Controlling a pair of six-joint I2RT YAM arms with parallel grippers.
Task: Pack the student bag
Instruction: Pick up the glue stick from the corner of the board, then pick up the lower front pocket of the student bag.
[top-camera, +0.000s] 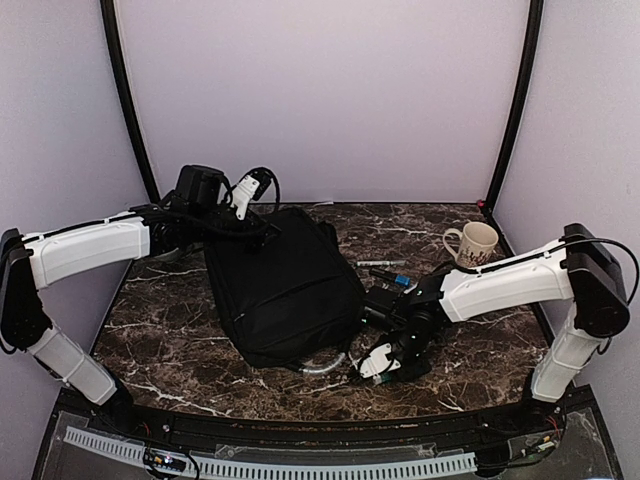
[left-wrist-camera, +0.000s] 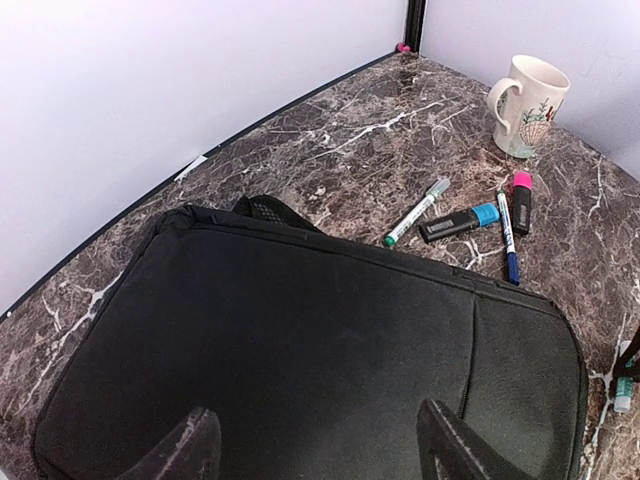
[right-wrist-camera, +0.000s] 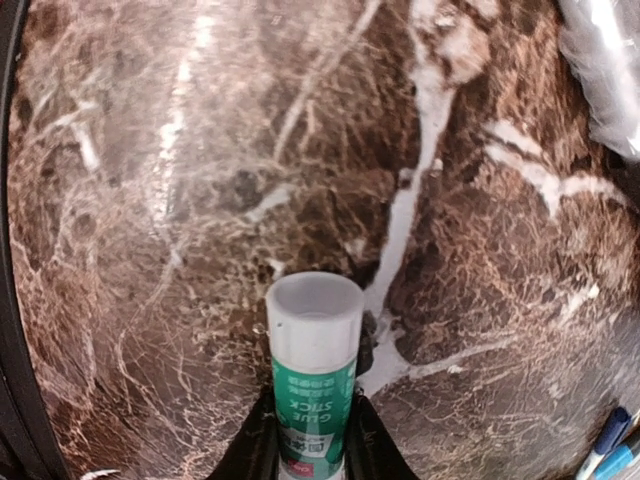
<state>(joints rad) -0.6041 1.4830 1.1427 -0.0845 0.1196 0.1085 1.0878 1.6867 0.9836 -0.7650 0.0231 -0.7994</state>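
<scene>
The student bag (top-camera: 285, 285), a large black backpack, lies flat in the middle of the table, its pale grey loop handle (top-camera: 325, 365) at the near end. It fills the lower left wrist view (left-wrist-camera: 300, 350). My left gripper (top-camera: 250, 192) hovers over the bag's far end, open and empty (left-wrist-camera: 320, 455), its fingertips (left-wrist-camera: 190, 450) wide apart. My right gripper (top-camera: 383, 362) is near the table, right of the bag's near corner. It is shut on a green and white glue stick (right-wrist-camera: 313, 380), whose white cap points away from the fingers.
A cream mug (top-camera: 475, 243) stands at the back right (left-wrist-camera: 528, 105). Right of the bag lie a green-tipped pen (left-wrist-camera: 417, 212), a black marker with a blue cap (left-wrist-camera: 458, 223), a pink-capped highlighter (left-wrist-camera: 521, 200) and a blue pen (left-wrist-camera: 507, 238). Walls close three sides.
</scene>
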